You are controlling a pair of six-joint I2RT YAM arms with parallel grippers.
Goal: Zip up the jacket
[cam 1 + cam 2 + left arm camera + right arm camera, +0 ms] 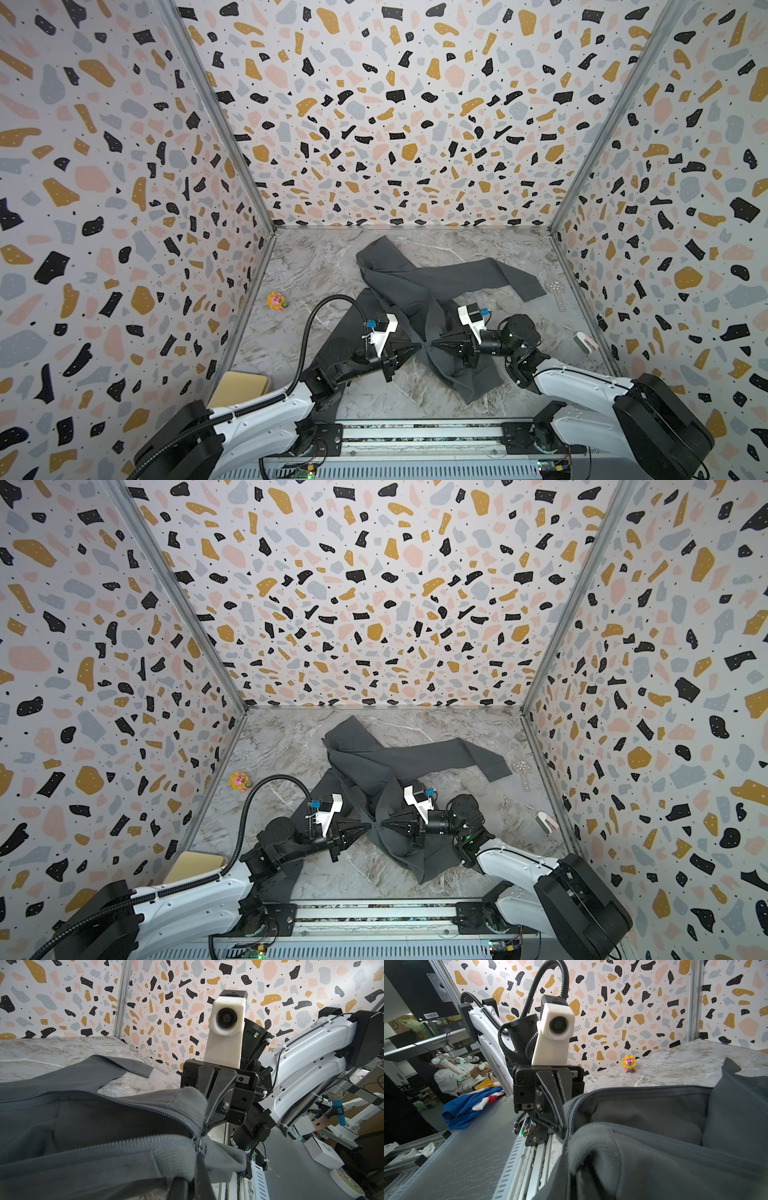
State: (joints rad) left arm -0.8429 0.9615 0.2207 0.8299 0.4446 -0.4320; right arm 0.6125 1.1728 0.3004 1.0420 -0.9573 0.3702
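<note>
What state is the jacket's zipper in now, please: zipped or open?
Open: the jacket shows two tooth rows spreading apart from the slider at the hem, lining visible between them.

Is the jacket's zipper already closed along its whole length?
No: in the left wrist view the jacket has its two zipper rows running apart, with inner fabric showing between them.

The light is bright and even all through the booth, coming from overhead, and the patterned walls (395, 124) show no hot spots. The marble surface (316, 266) has only a faint sheen. Soft, short shadows hug the edges of the jacket (399, 286), whose dark folds lose detail in both top views. The wide lenses stretch the wall pattern toward the corners. In the left wrist view the nearest cloth goes soft. In the right wrist view the lab space (425, 1047) beyond the frame is much dimmer.
</note>
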